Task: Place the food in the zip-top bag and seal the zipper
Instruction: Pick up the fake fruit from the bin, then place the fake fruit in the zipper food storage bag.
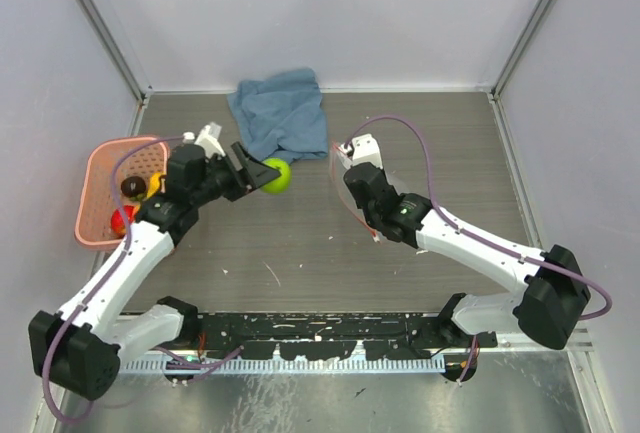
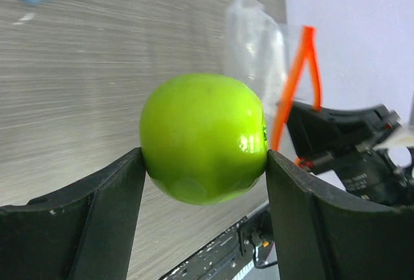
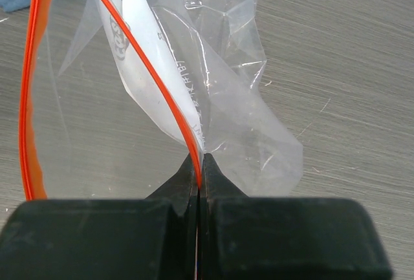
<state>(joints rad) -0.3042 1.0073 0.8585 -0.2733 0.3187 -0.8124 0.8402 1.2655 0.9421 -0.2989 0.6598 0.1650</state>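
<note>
Fruit loading: green piece on its way to the bag

The fruit sits clamped between the fingers of the left gripper, near the cloth and apart from the bag on its right. The right gripper is clenched on one zipper lip, and the mouth gapes open. Judged next: carry the fruit between the two strips, then release. More food waits in the basket

Bright even light, glint on food
</note>
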